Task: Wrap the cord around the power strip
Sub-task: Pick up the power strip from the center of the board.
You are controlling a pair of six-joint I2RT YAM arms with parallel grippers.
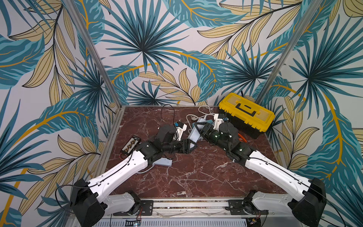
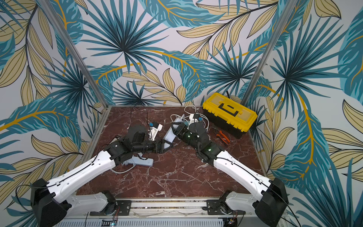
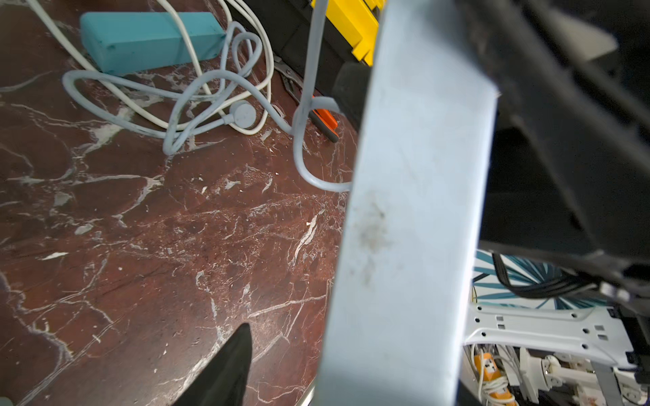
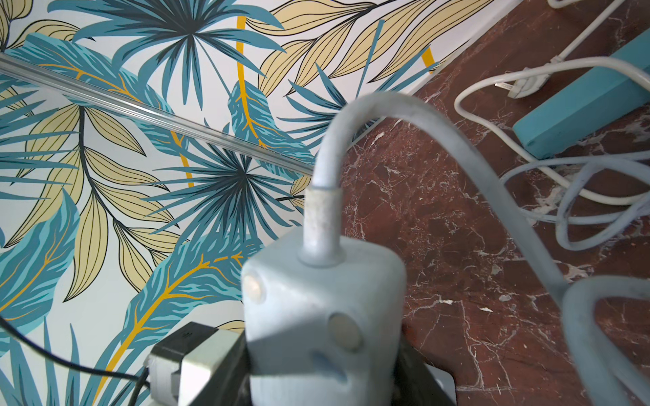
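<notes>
A pale blue-grey power strip (image 1: 193, 135) (image 2: 170, 135) hangs tilted over the middle of the table, between my two grippers. My right gripper (image 1: 198, 127) (image 4: 327, 369) is shut on its upper end, a finger (image 4: 232, 372) pressed on each side. The cord (image 4: 351, 116) leaves that end, arcs over and drops to the table. There it lies in loose loops (image 3: 197, 105) ending in a round plug (image 3: 242, 114). My left gripper (image 1: 191, 145) (image 2: 167, 146) is at the strip's lower end. In the left wrist view one finger (image 3: 228, 369) stands apart from the strip (image 3: 404, 211), which hides the other finger.
A teal strip (image 3: 147, 38) (image 4: 580, 109) with a white cord lies at the back. Another pale strip (image 1: 163, 162) lies under my left arm. A yellow toolbox (image 1: 246, 112) stands back right, with orange pliers (image 1: 242, 138) before it. A black box (image 1: 130, 147) lies at the left edge.
</notes>
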